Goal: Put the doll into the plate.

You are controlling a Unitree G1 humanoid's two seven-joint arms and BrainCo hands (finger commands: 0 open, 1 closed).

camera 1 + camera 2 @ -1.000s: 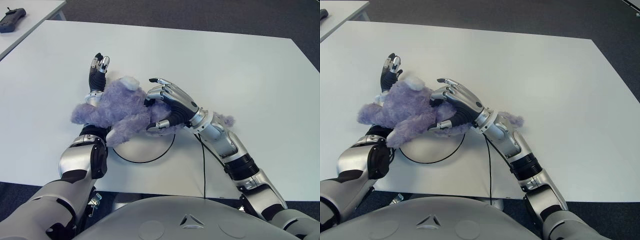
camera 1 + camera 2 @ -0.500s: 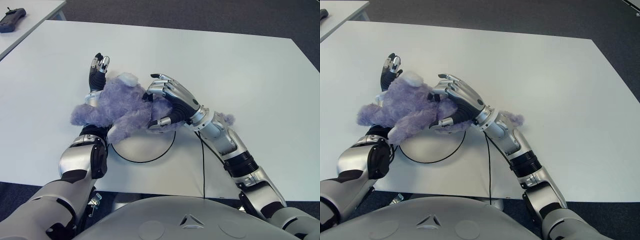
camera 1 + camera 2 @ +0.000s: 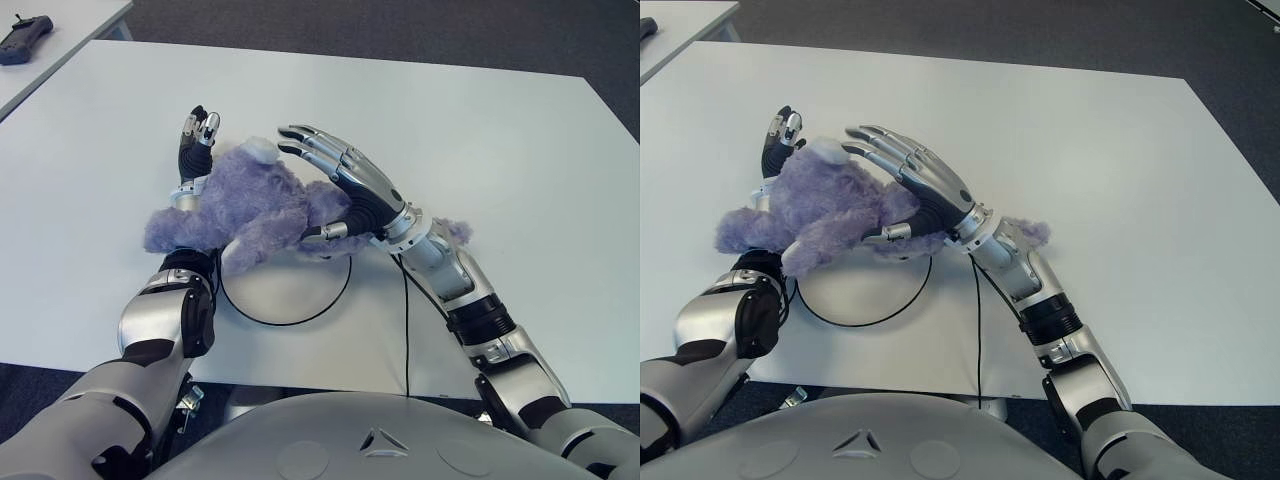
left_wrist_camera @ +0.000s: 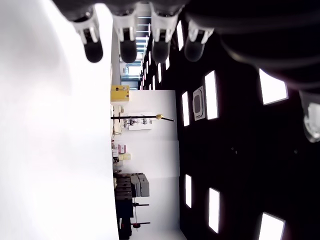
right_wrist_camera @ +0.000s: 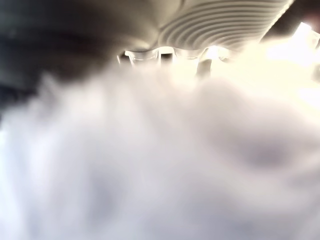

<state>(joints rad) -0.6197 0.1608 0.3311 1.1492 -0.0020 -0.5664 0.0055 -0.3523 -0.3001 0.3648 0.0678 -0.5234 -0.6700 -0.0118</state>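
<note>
Right now the purple doll (image 3: 250, 205) is lying across the far rim of the white plate (image 3: 285, 292), with most of its body sitting on the white table (image 3: 480, 130) to the plate's far left and only its near edge overhanging the dish. A furry part of the doll is also showing just past the right forearm. The right hand (image 3: 345, 185) is reaching over the doll with its fingers (image 3: 305, 140) stretched out flat and its thumb pressing against the plush, so it is spread rather than clasping anything. The left hand (image 3: 195, 150) is showing on the doll's far left side, fingers pointing straight ahead and holding nothing; the doll is lying over its wrist.

To do this step well, the robot is likely needing both hands working together: the right hand curling round the body from above while the left forearm is supporting from below, then drawing the whole toy toward the robot until it is sitting inside the dark rim. The plush is soft and floppy, so limbs could drape over the edge.
</note>
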